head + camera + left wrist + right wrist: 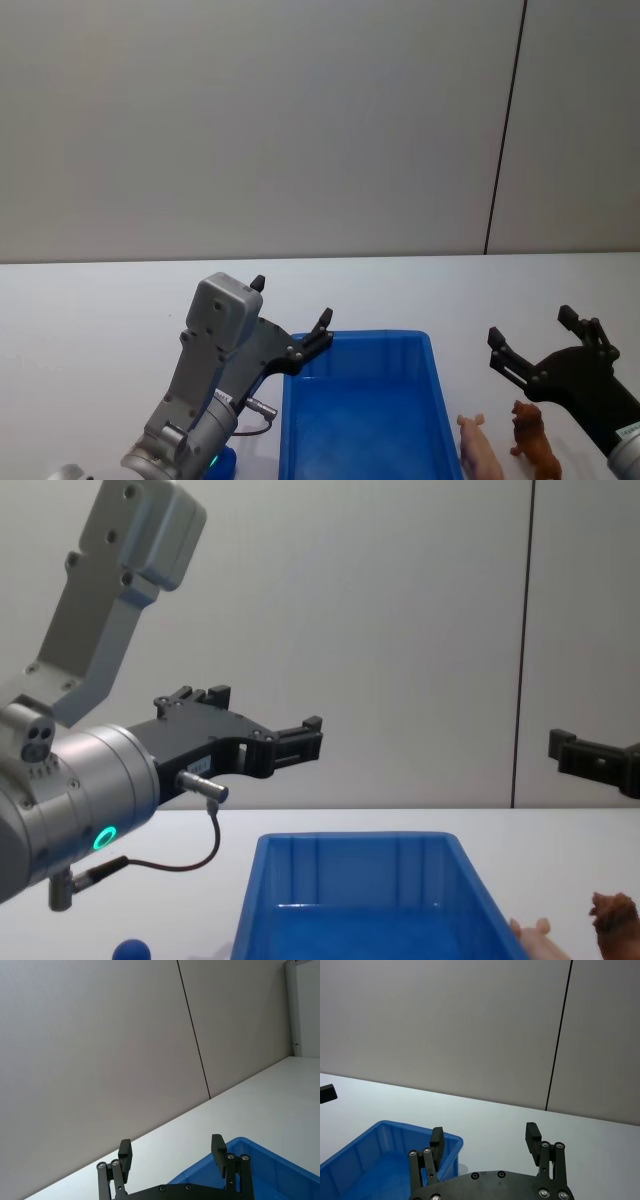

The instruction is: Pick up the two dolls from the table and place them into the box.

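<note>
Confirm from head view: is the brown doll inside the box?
No, the brown doll stands on the table outside the box, to its right beside a pink pig figure.

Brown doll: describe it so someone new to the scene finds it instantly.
Start at the big blue box on the white table. Two small animal figures sit beside its right wall; the brown doll is the outer one. It is shaggy and brown, while its neighbour, the pig, is smooth pale pink.
</note>
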You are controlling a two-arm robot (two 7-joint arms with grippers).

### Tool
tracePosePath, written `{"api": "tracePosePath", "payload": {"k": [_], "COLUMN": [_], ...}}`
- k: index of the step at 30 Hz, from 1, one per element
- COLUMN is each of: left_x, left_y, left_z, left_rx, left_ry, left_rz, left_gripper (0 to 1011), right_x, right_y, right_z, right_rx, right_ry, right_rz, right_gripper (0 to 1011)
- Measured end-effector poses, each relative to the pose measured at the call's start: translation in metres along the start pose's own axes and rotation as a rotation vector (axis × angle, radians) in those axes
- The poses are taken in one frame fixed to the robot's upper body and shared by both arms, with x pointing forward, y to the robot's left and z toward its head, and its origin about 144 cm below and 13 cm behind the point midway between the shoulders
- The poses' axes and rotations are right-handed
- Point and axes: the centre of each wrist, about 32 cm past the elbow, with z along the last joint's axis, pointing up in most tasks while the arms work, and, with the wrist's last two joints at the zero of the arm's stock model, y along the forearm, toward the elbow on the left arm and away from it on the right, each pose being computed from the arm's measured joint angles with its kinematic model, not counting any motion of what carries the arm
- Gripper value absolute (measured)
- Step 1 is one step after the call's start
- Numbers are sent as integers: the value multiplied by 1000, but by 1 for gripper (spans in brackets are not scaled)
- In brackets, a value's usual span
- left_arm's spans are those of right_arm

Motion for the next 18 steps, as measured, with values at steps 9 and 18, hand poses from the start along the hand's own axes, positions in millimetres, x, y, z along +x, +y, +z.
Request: {"api": "tracePosePath", "payload": {"k": [9,18], "left_x": [0,0], "left_y": [0,0], "left_z": [0,0], "left_rx": [0,0], "left_ry": [0,0], "left_rz": [0,0], "left_gripper": [1001,1001], "right_x": [0,0], "right_y": [0,0], "right_z": [0,0], "right_rx": [0,0], "right_ry": [0,0], "right_rz": [0,0], "right_gripper": [1001,1001]}}
